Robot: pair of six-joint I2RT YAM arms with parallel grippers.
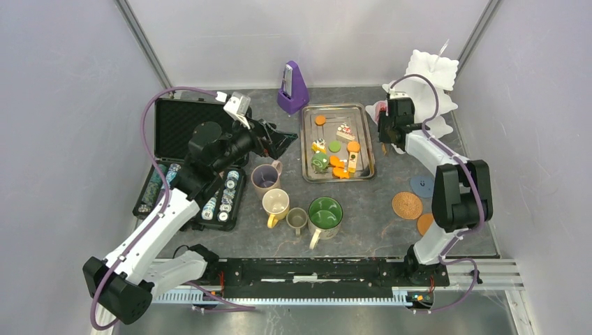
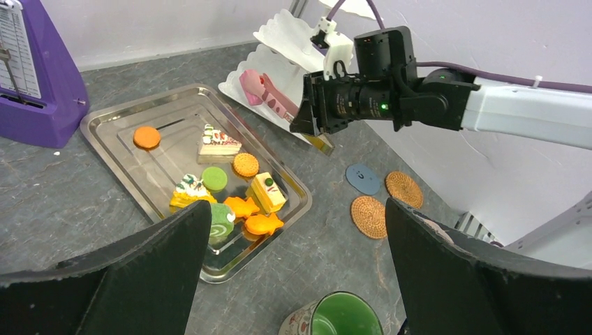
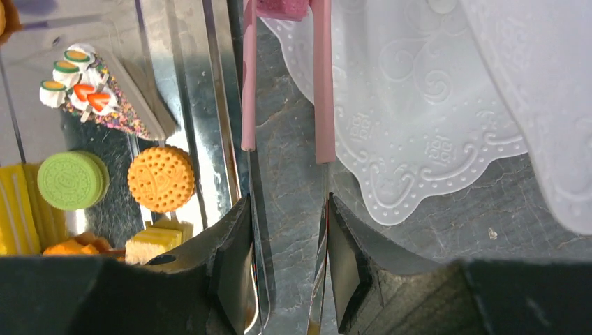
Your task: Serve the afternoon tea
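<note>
Right claw (image 3: 286, 209) clamps tongs (image 3: 321, 84), a grip plainest in its own wrist view; their tips pinch a pink pastry (image 3: 283, 7) at twelve o'clock. Left claw (image 2: 297, 206) gapes, arm reaching toward one o'clock.

Your right wrist view cuts off the pink pastry (image 3: 283, 7) at twelve o'clock, between the tongs (image 3: 322, 84); the left wrist view crops the green mug (image 2: 342, 317) at six o'clock.

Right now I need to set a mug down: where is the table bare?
Bare table lies between the green mug and the woven coaster, in front of the tray. The strip between tray and stand is taken by the right gripper holding tongs. Crowded: the tray, and the mugs beside the chip case.
</note>
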